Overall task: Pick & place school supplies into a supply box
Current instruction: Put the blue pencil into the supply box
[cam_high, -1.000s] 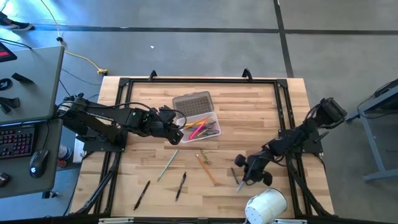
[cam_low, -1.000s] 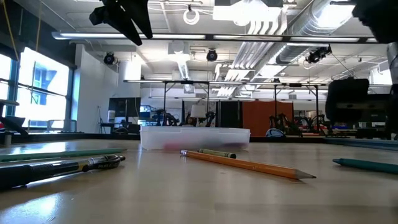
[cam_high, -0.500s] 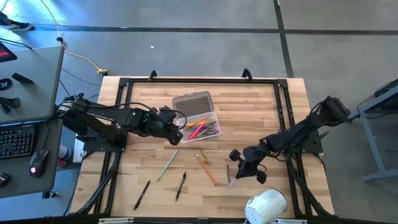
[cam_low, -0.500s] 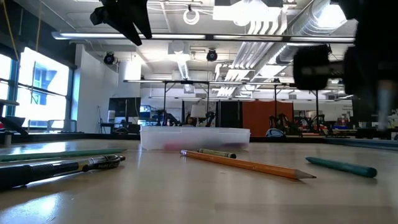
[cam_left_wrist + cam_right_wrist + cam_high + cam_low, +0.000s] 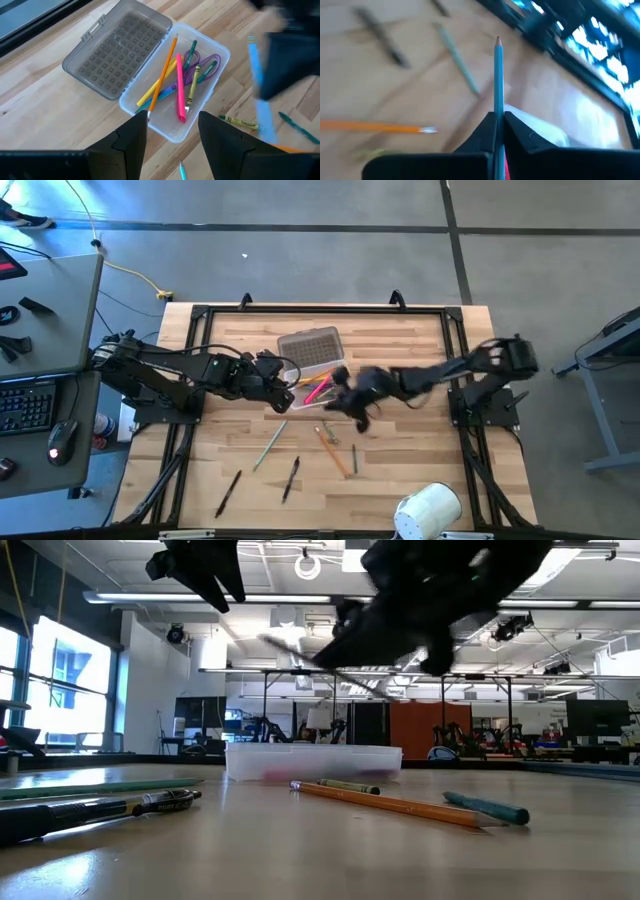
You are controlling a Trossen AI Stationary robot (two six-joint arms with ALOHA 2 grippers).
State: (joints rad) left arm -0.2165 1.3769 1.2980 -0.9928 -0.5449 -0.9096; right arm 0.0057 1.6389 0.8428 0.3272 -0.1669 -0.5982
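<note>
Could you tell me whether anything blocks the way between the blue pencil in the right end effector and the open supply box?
Nothing visible does. The right end effector grips the blue pencil beside the supply box, whose lid lies open; the left end effector hovers at the box's near edge.

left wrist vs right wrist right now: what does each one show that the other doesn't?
Left wrist only: the whole open supply box with its ribbed lid laid back, holding a pink pencil, an orange pencil and other pens.

Right wrist only: the right gripper up close, jaws shut on the blue pencil; an orange pencil and a green pencil on the wood.

Both: the wooden table and that blue pencil, blurred in the left wrist view.
</note>
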